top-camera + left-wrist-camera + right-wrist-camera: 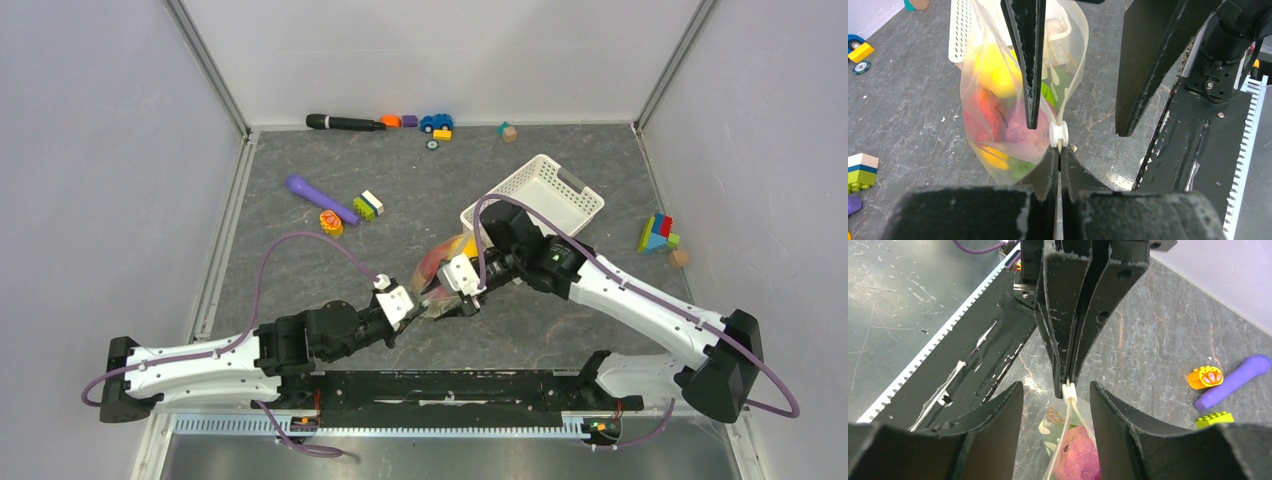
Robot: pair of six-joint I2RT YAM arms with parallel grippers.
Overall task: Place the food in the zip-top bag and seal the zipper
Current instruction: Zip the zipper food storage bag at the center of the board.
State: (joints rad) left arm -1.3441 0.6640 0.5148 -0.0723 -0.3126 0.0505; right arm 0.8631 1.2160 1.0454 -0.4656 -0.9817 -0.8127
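Observation:
The zip-top bag (447,262) lies between the two arms, with the food inside it: a yellow mango (993,70), a purple onion (1078,460) and green pieces (1049,93). My left gripper (1058,150) is shut on the bag's edge strip just behind the white slider (1058,135) of the zipper. My right gripper (1057,386) is open, its fingers (1030,60) standing either side of the slider (1069,391) without touching it. Past the slider the two zipper tracks (1068,420) spread apart.
A white lattice basket (535,195) stands just behind the bag. Toy blocks (660,235) lie at the right. A purple stick (320,198), an orange toy (330,222) and a brick (368,206) lie at the left. The black base rail (450,385) runs along the near edge.

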